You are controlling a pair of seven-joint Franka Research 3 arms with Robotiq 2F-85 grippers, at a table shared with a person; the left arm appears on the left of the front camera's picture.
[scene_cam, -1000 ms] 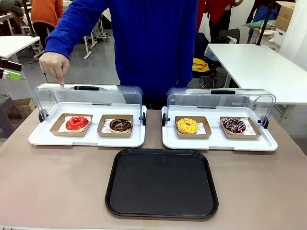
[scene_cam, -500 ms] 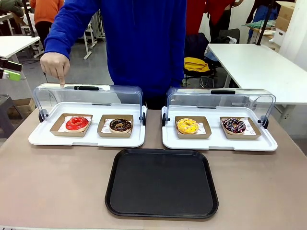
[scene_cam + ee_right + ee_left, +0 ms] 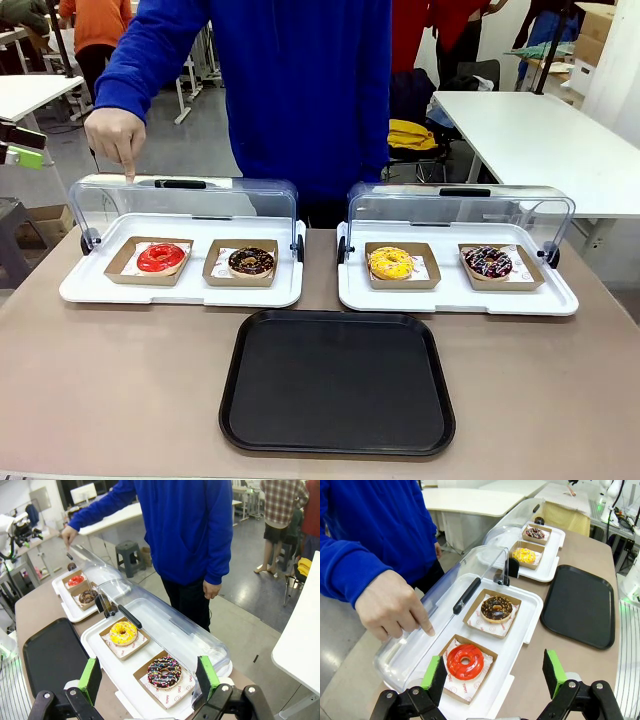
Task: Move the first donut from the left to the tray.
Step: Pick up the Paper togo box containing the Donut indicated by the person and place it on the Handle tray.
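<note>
The left jaws stand released, wide apart and holding nothing, their green pads [image 3: 431, 672] held high, off to the left of a white serving tray [image 3: 529, 614]. Beyond them lies the first donut from the left [image 3: 465, 661], a glossy red ring on white paper in a small brown cardboard tray [image 3: 479, 685]. It sits at the left end of that serving tray, with a chocolate donut [image 3: 496, 608] in its own cardboard tray just beside it. A person in a blue top stands at the far side of the bench [image 3: 120, 400], one hand [image 3: 395, 607] curled with the index finger pointing down onto the raised clear lid [image 3: 485, 562] above the red donut. The right jaws are likewise released and grasp nothing, held high, off to the right of a second white serving tray [image 3: 92, 641]. That tray carries a yellow donut [image 3: 123, 632] and a dark sprinkled donut [image 3: 164, 672], each in a cardboard tray under an open clear lid [image 3: 180, 625]. The black tray [image 3: 337, 385] lies flat on the bench on the robot's side of the two serving trays, near both and centred on the gap between them, well apart from the red donut.
</note>
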